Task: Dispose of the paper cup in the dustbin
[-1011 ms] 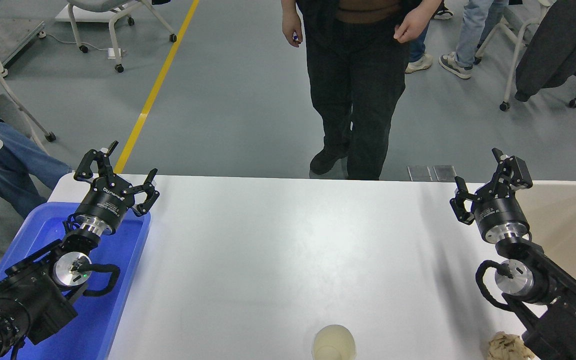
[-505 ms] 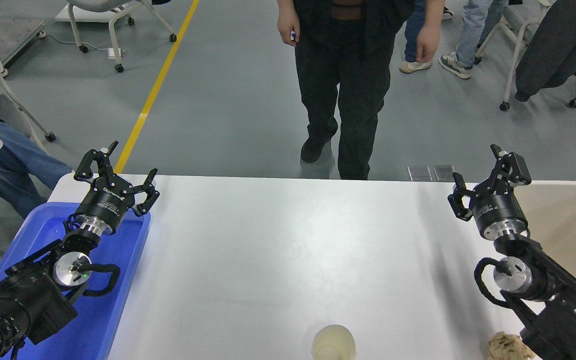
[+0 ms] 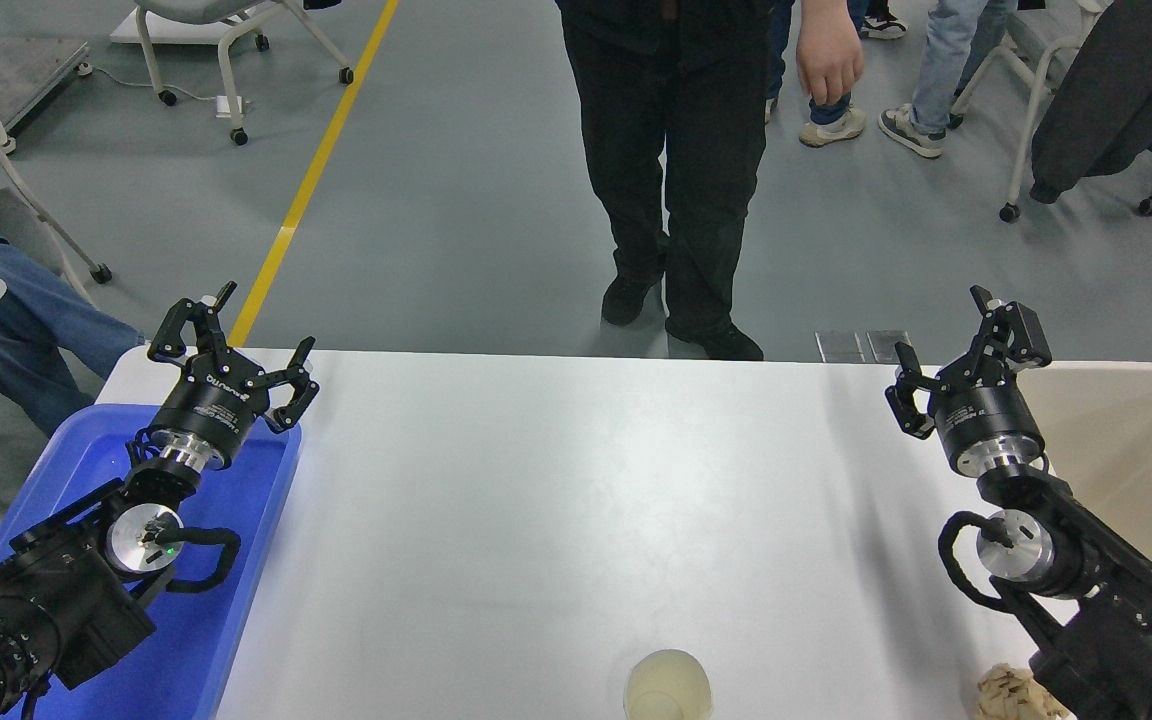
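We see the paper cup [image 3: 668,686] upright at the counter's [image 3: 556,500] six o'clock edge, the dustbin [image 3: 1126,440] at three o'clock; our right pincer [image 3: 966,345] beside it and left pincer [image 3: 233,340] at nine o'clock both gape, empty

Paper cup [image 3: 667,686] bottom-edge cropped

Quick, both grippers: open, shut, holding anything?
Left gripper: open, empty, parked above the blue tray.
Right gripper: open, empty, beside the dustbin.
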Tool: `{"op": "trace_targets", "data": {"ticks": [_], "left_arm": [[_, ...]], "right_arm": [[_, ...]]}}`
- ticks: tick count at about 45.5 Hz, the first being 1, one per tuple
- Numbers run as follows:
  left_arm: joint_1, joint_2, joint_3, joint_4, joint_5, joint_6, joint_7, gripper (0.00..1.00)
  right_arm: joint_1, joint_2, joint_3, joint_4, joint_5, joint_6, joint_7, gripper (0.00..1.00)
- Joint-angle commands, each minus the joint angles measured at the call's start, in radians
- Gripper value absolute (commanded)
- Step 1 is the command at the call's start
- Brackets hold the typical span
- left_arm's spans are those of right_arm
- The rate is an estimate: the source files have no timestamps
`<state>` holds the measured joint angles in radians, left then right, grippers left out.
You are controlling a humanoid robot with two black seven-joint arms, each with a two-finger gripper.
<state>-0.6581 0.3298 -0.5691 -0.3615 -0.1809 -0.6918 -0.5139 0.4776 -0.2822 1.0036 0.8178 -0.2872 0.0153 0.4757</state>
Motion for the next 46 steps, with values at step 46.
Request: {"op": "trace_targets", "data": {"ticks": [46], "left_arm": [[0.000,0.000,0.000,-0.001,0.000,0.000,0.000,1.00]], "right_arm": [[0.229,-0.038,-0.344,-0.163,0.003,-0.015,-0.003,0.99]]}}
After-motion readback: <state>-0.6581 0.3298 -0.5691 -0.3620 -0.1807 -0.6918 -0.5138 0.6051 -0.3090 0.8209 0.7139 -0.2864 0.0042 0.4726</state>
